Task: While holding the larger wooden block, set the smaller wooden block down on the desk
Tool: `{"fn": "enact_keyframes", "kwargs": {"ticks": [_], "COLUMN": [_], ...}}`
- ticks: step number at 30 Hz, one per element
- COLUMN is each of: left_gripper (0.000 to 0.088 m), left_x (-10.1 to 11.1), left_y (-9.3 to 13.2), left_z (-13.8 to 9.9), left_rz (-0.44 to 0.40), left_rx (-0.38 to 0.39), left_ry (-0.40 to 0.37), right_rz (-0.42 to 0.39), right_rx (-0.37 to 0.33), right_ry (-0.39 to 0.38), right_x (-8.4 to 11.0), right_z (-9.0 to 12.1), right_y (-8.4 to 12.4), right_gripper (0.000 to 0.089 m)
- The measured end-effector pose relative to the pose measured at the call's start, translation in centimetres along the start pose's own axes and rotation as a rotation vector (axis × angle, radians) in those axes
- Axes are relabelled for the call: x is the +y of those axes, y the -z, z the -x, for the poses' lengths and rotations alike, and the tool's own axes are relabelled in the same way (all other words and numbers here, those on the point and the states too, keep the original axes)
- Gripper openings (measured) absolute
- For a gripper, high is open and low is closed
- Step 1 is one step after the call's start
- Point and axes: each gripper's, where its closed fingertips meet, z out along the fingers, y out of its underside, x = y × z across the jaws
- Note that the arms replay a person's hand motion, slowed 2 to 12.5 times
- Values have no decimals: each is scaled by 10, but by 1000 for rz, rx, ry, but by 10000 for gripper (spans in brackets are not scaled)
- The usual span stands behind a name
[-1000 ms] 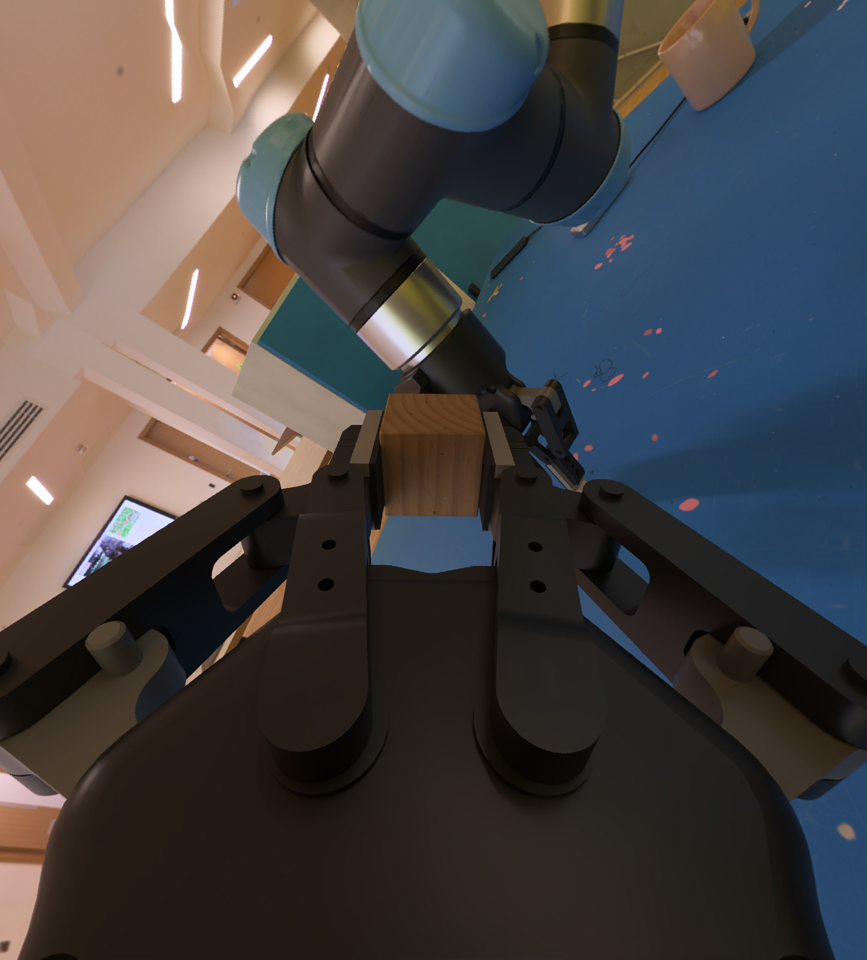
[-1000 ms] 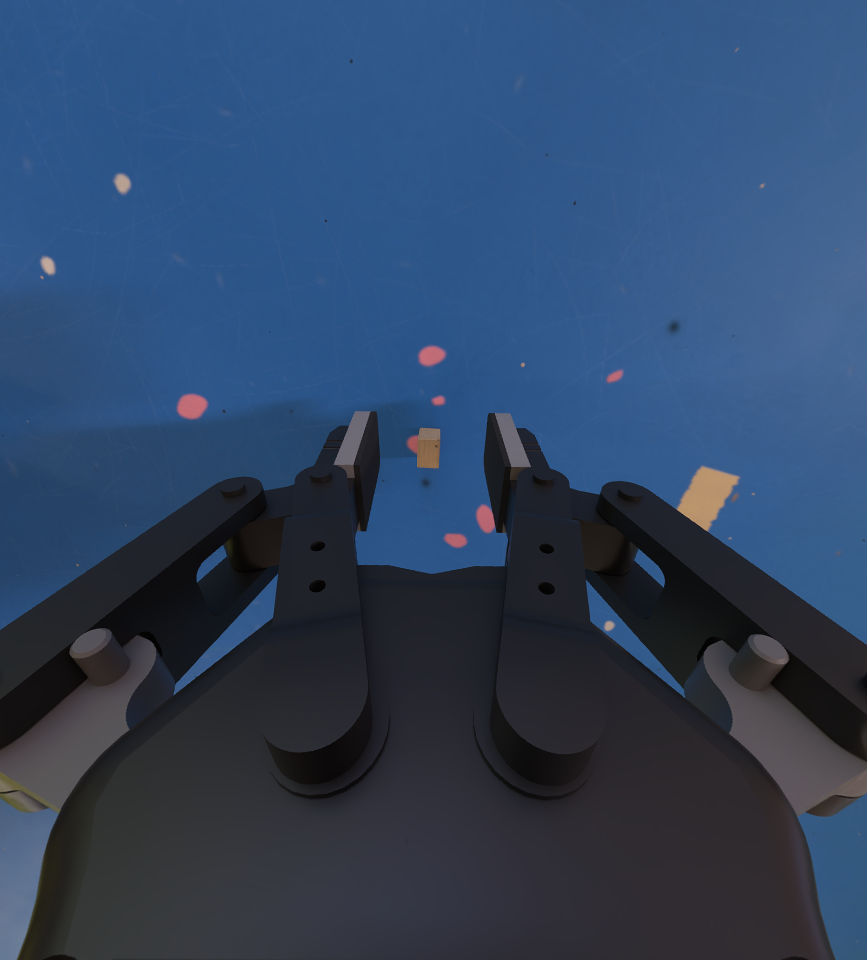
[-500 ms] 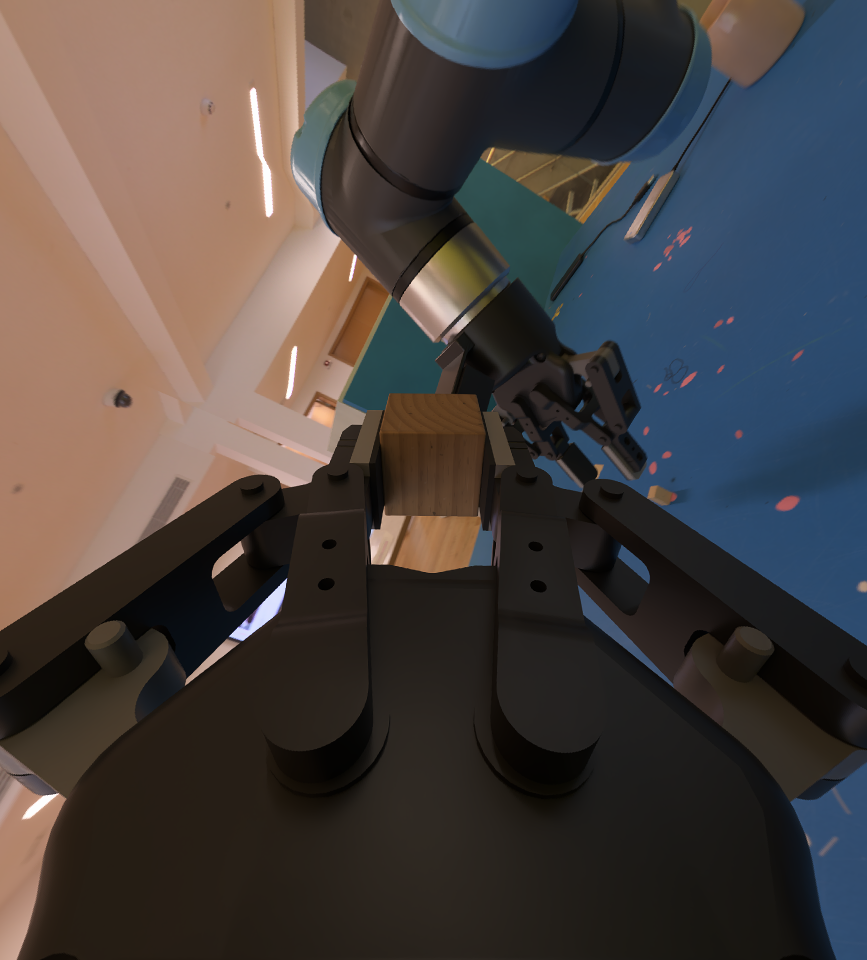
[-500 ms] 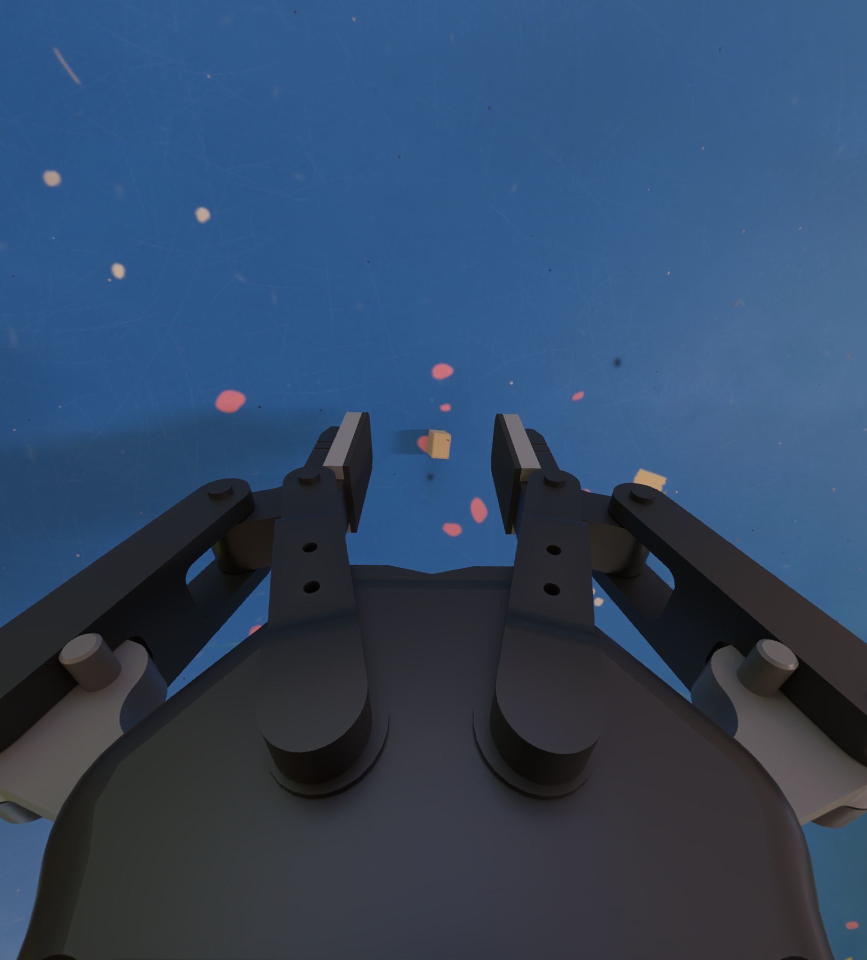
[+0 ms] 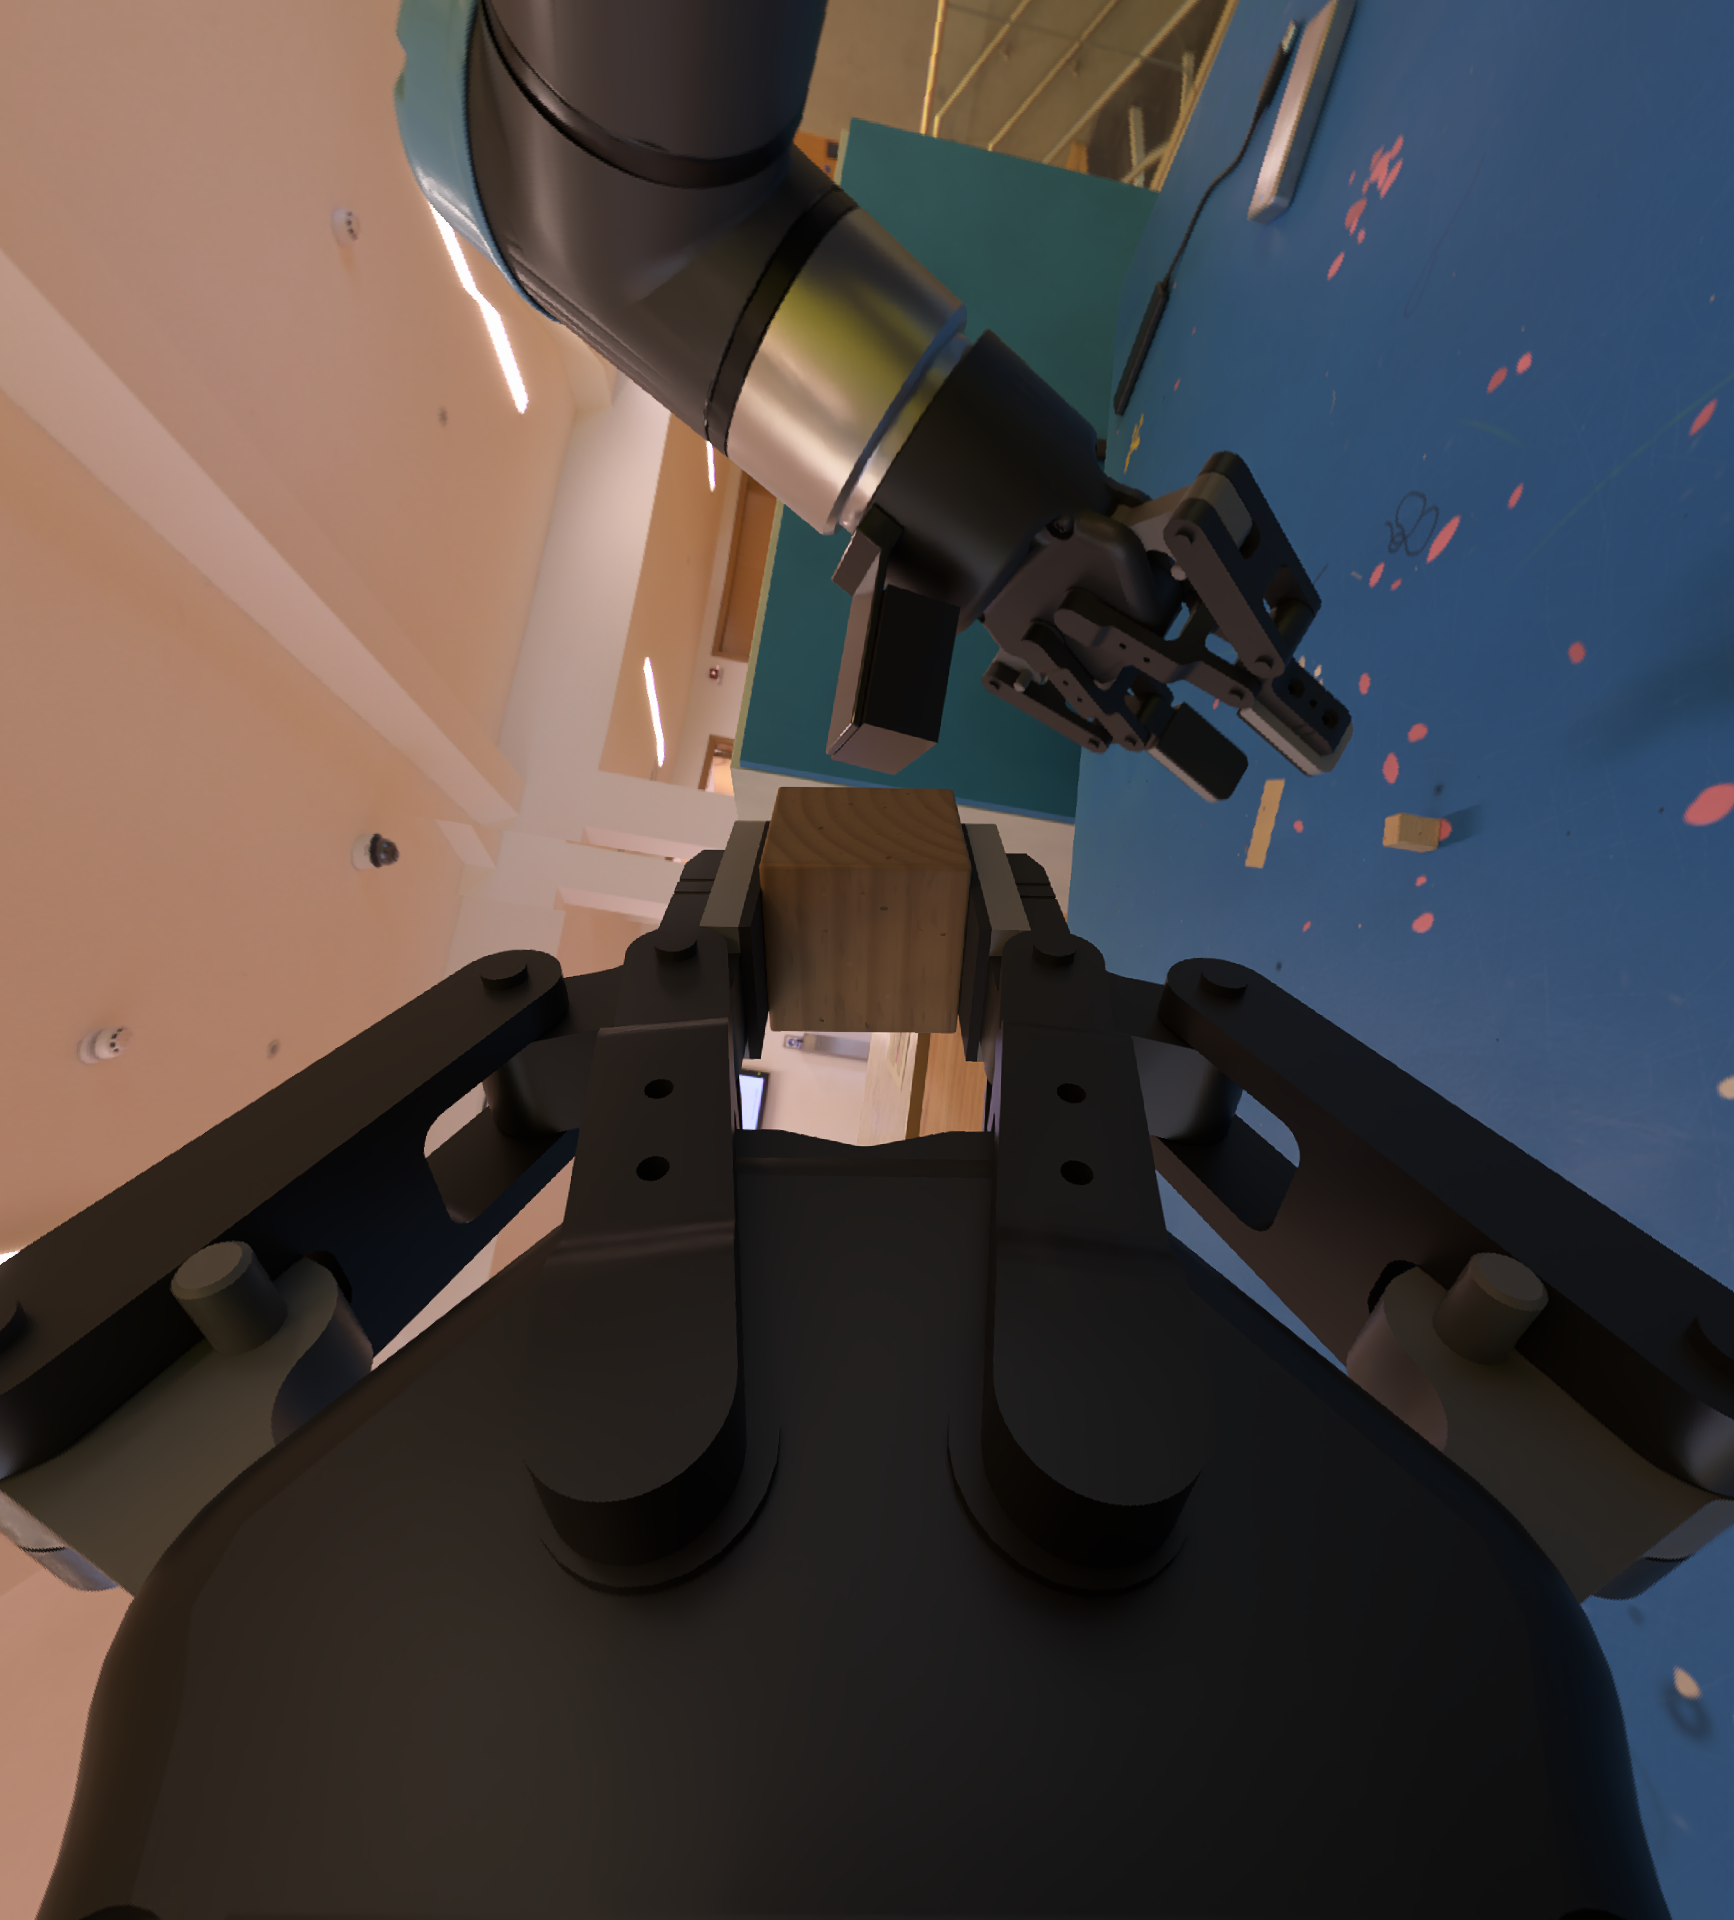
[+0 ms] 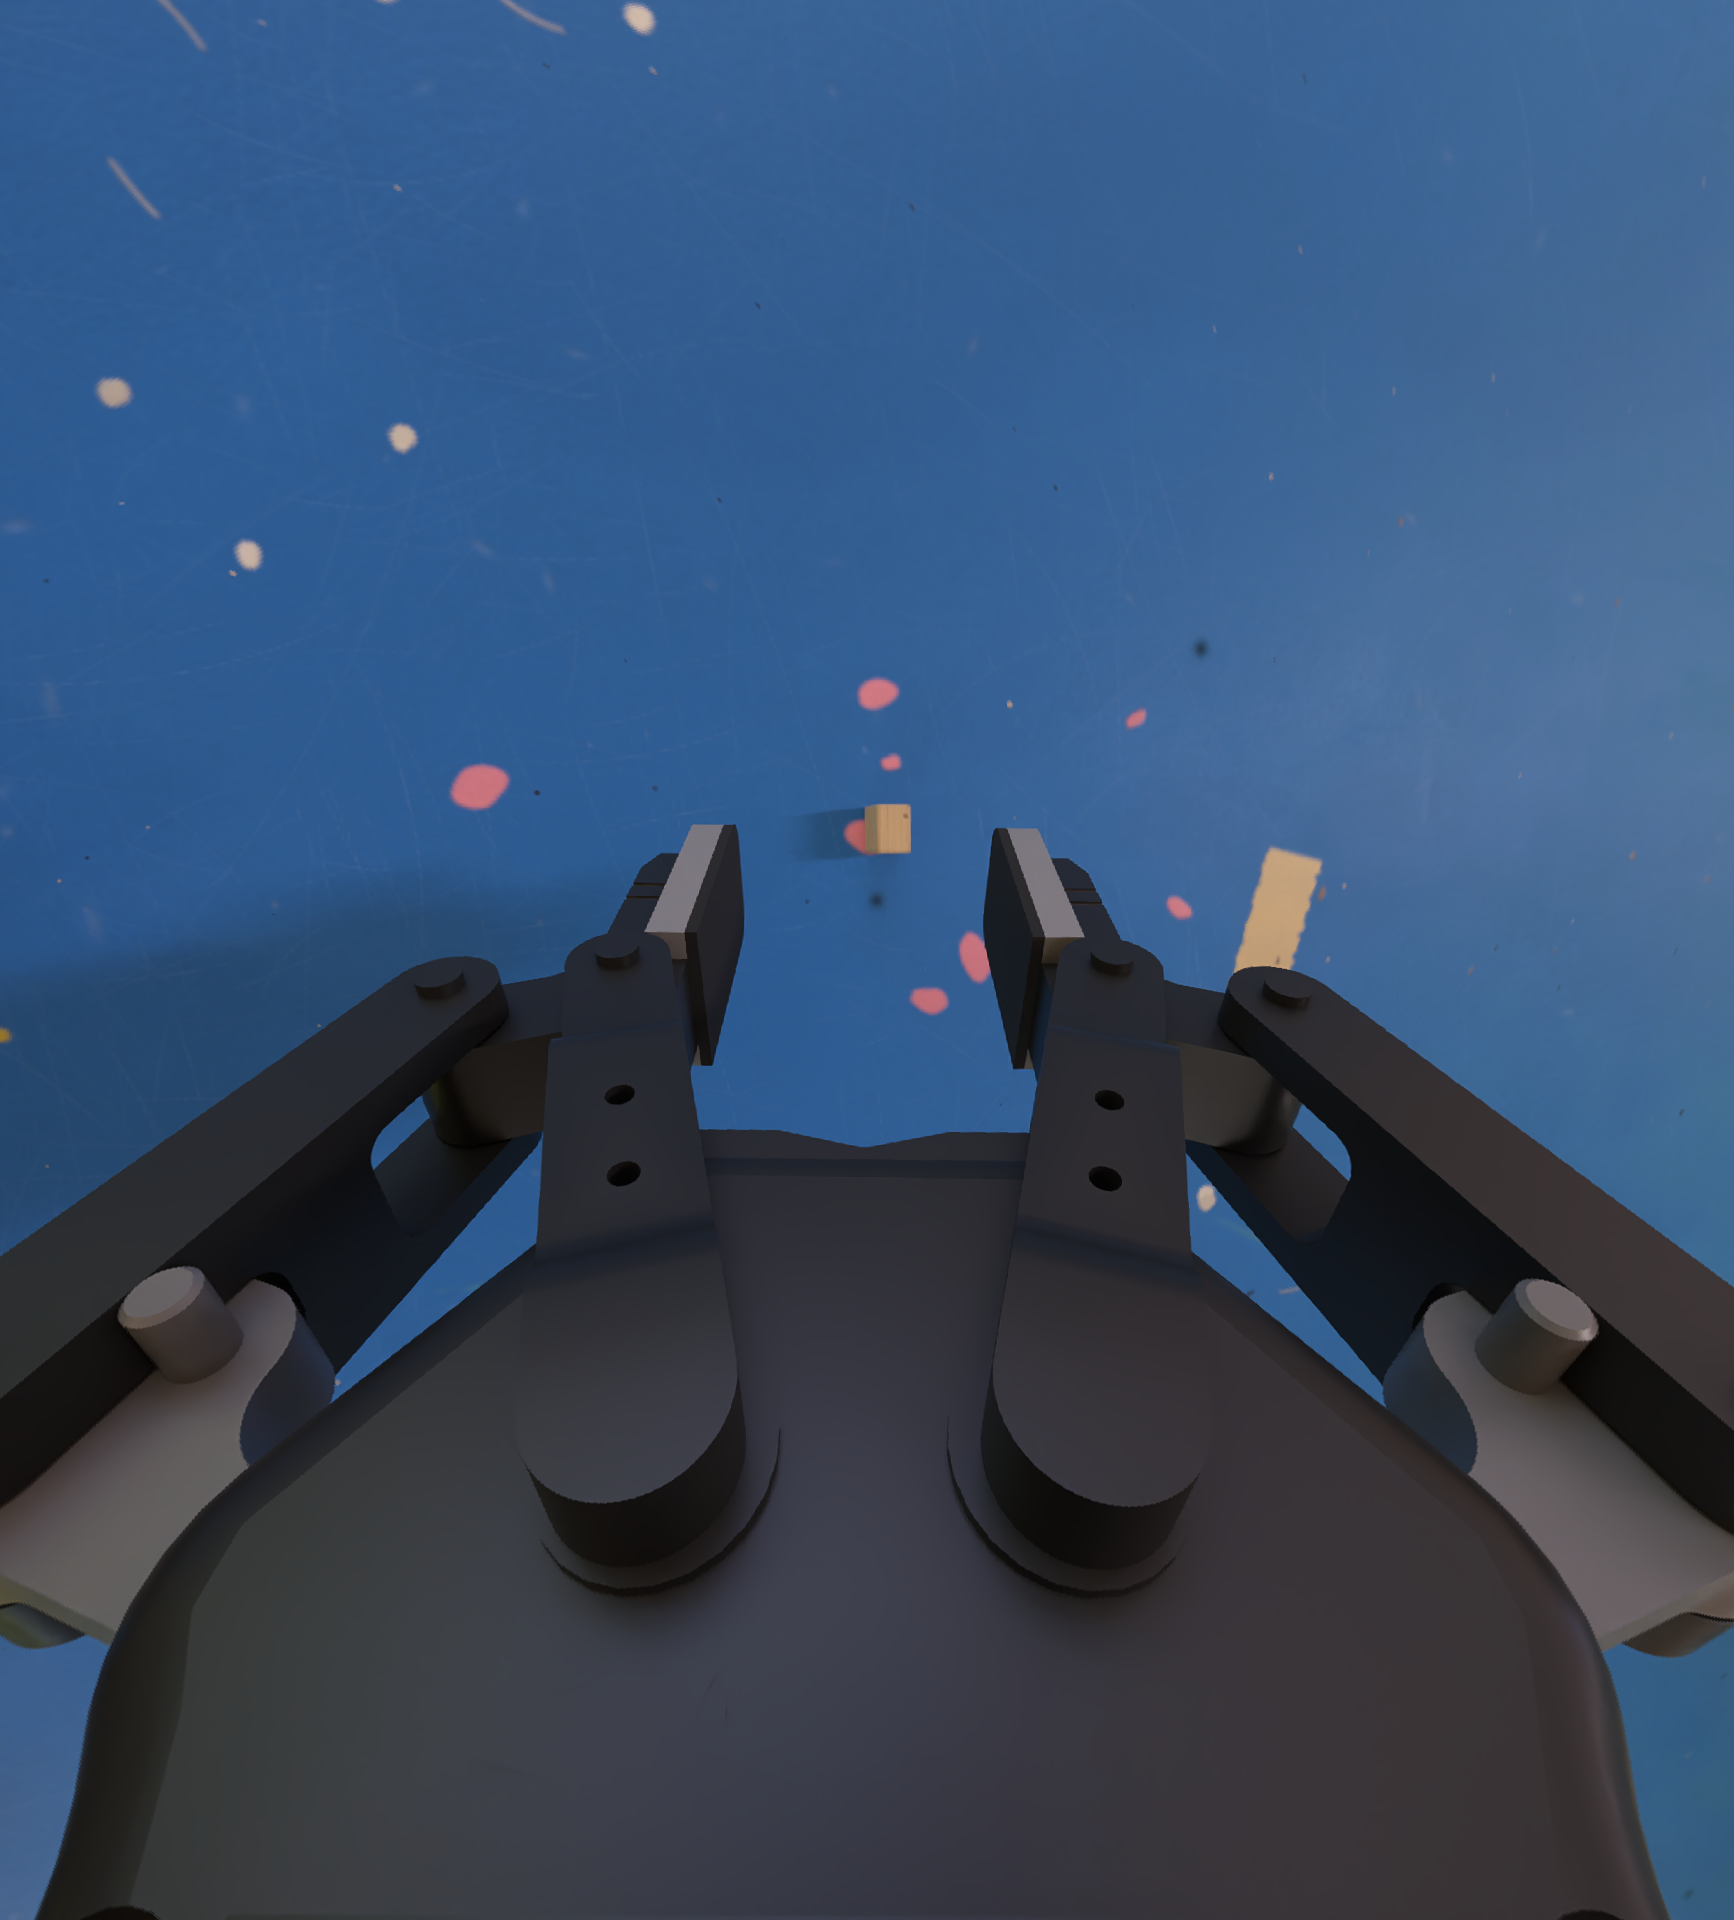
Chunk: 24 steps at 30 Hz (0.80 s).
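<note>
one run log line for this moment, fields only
left gripper: shut on larger block | right gripper: open, empty | smaller block: on desk

Your left wrist view looks out along the left end effector (image 5: pixel 863 914), tipped sideways, so the blue counter (image 5: pixel 1569 1039) stands up the right side with room ceiling at left, and the right end effector (image 5: pixel 1258 738) shows farther off. Your right wrist view looks down between the parted fingers of the right end effector (image 6: pixel 863 935) onto the counter (image 6: pixel 946 364) from well above. Both views share the paint-flecked patch holding the smaller wooden block (image 5: pixel 1410 831) (image 6: pixel 887 828) and a pale strip (image 5: pixel 1263 823) (image 6: pixel 1276 909).
</note>
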Motion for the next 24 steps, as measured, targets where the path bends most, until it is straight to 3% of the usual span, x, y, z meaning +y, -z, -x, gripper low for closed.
{"fn": "enact_keyframes", "kwargs": {"ticks": [7,14,24], "left_gripper": [293,293,293], "left_x": [4,3,0], "left_y": [-6,-8,-7], "left_z": [-9,-10,-8], "left_rz": [33,35,29], "left_rx": [21,11,-25], "left_ry": [-39,-53,-84], "right_rz": [9,80,94], "right_rx": [3,35,-17], "right_ry": [-70,-83,-138], "right_x": [11,21,19], "right_z": [2,-2,-5], "right_y": [-9,-24,-41], "right_gripper": [439,460,460]}}
